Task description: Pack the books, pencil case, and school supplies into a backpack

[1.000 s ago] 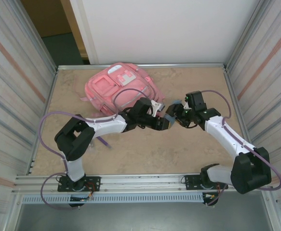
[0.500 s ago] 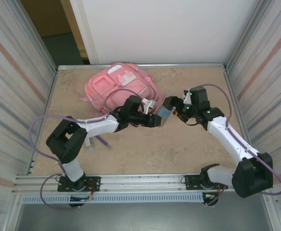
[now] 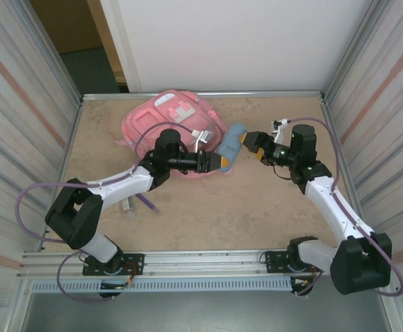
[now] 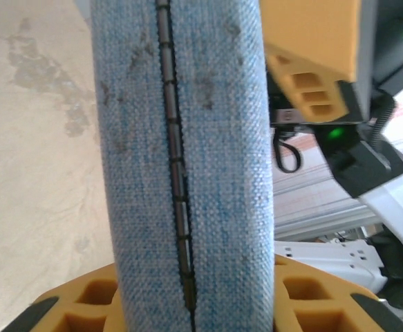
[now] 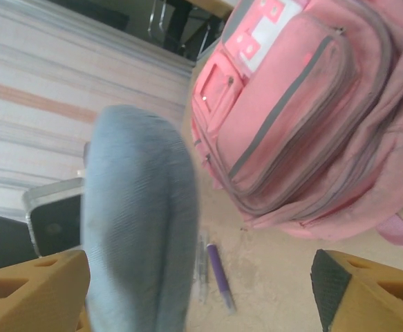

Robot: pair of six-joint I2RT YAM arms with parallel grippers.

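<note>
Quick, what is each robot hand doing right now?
Left gripper: closed, holding the pencil case.
Right gripper: open, holding nothing, next to the pencil case.

Both the left arm point(image 3: 122, 183) and the right arm point(image 3: 332, 207) are built of smooth white link shells joined by chunky black joint housings. A thin purple cable point(image 3: 49, 184) runs off the left one, and a second purple cable point(image 3: 319, 124) runs by the right one's wrist. Small green indicator lights point(image 3: 278, 146) glow on that wrist's black housing. The left arm's fingers point(image 4: 90, 296) are mustard-yellow blocks with rectangular hollows. The right arm's fingers point(image 5: 28, 290) match them, one ending in a black tip point(image 5: 325, 277). Each arm stands on a flat black base plate point(image 3: 111, 264).
</note>
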